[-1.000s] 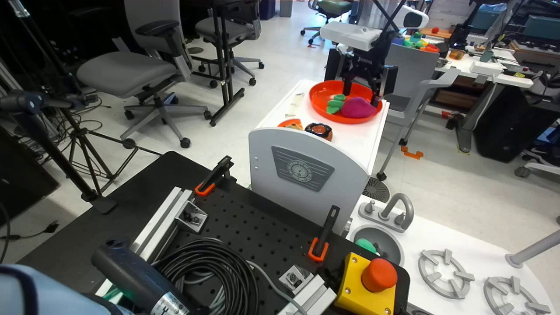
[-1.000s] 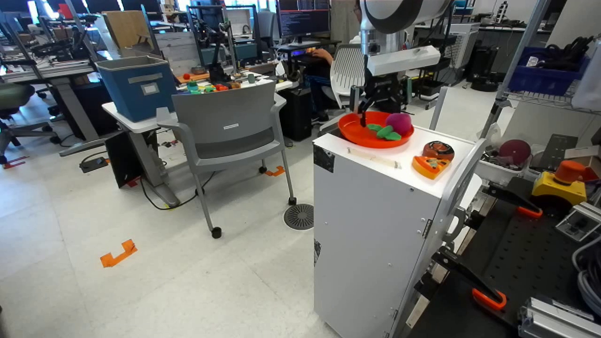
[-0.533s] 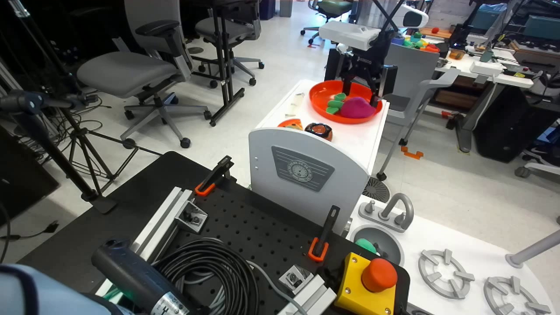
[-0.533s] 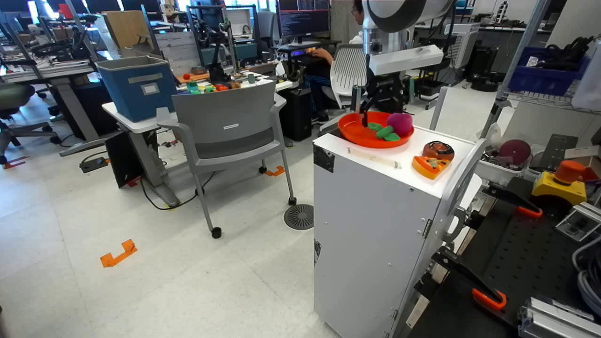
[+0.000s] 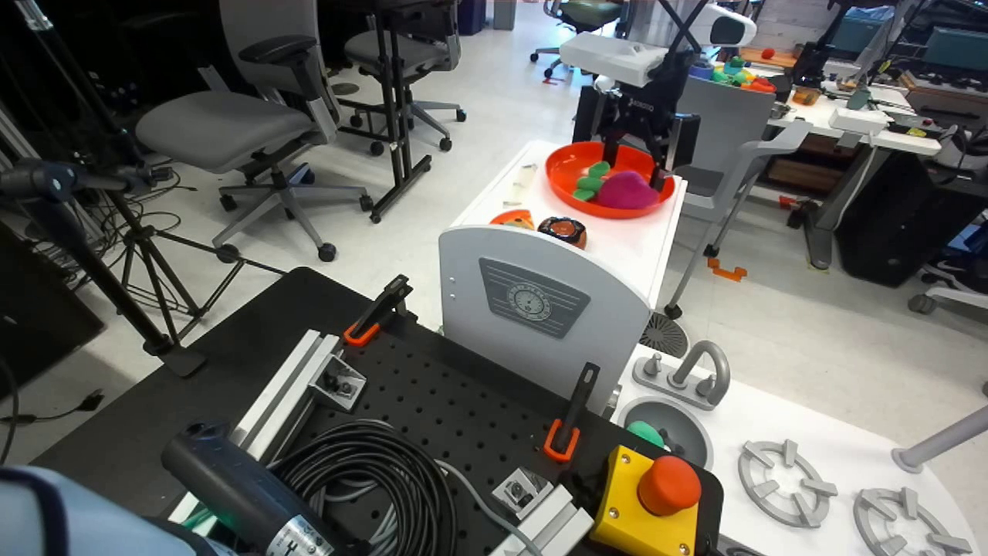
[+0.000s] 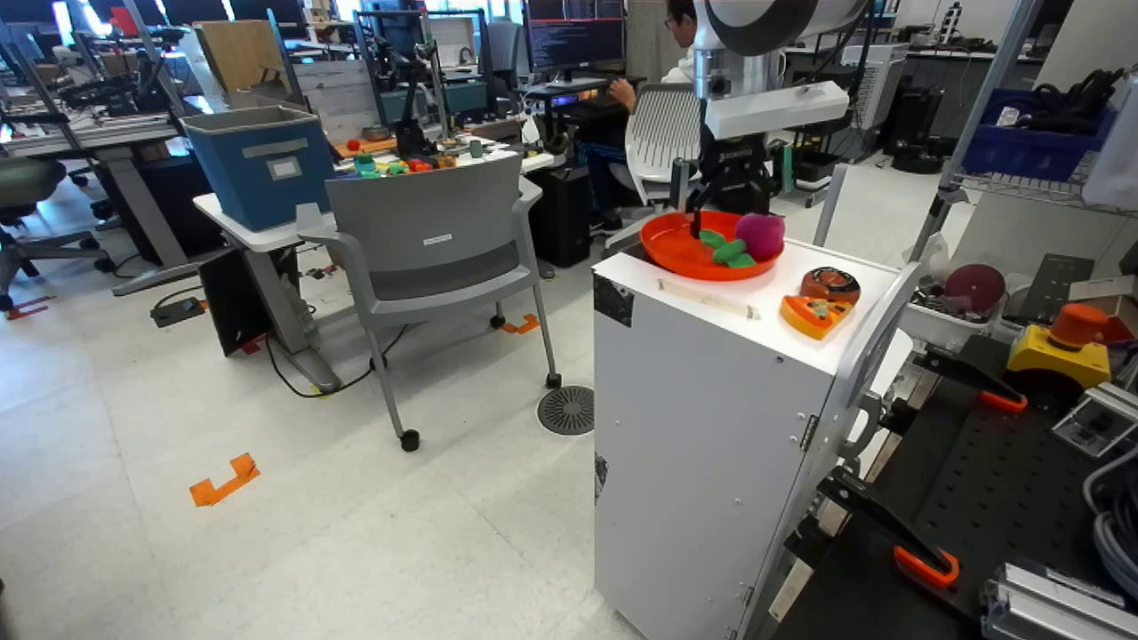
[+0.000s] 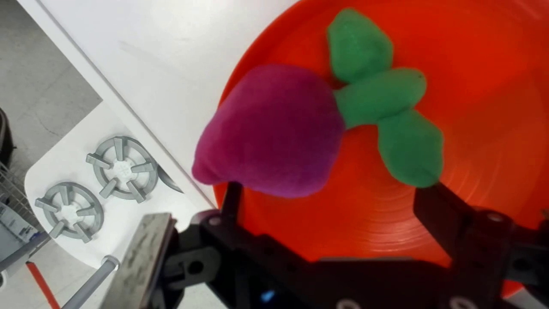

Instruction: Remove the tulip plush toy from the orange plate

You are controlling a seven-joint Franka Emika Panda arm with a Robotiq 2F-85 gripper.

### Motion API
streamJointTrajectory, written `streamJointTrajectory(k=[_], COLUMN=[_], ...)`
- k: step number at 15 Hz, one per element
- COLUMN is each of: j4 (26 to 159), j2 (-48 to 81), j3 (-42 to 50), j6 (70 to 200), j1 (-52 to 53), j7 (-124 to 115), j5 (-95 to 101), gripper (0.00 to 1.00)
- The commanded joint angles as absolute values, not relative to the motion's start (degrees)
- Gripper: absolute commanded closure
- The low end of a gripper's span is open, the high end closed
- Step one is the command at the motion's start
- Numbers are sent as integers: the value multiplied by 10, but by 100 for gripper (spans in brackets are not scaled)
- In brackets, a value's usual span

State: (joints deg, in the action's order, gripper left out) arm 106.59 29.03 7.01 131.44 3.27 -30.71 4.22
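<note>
The gripper [image 7: 331, 195] stands low over the orange plate [image 7: 484, 64], its fingers well spread and pinching nothing. The tulip plush toy [image 7: 317, 116] lies in that dish just beside them, pink bulb [image 7: 270, 133] toward one fingertip, a green leaf [image 7: 414, 150] toward the other; whether either touches I cannot tell. I take this as the approach, the grasp yet to be made: the next move calls for bringing the fingers around the bulb, closing, then lifting clear of the rim. The plate shows only the toy. On the white counter [image 5: 621, 247] near it sit a dark-brown round item [image 6: 829, 284] and an orange wedge [image 6: 813, 317]. Farther off, the grey sink [image 5: 687, 421] holds a green object [image 5: 644, 431] and a dark shape [image 5: 674, 445].
</note>
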Motion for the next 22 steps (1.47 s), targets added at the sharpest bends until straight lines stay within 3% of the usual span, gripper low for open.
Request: streamJointTrajectory(k=[1, 7, 9, 17, 18, 19, 20, 22], j4=[1106, 1124, 1126, 1128, 1127, 1126, 1125, 1124], j2=[264, 255, 254, 253, 253, 253, 252, 252], j3=[80, 81, 81, 79, 79, 79, 78, 78], j6=[1348, 1366, 1367, 1365, 1364, 1363, 1360, 1356], j1=[45, 46, 46, 44, 43, 43, 42, 42], j7=[-324, -333, -334, -335, -335, -335, -334, -333], j5=[49, 50, 50, 48, 47, 46, 44, 44], gripper=[0, 0, 26, 88, 75, 49, 49, 38])
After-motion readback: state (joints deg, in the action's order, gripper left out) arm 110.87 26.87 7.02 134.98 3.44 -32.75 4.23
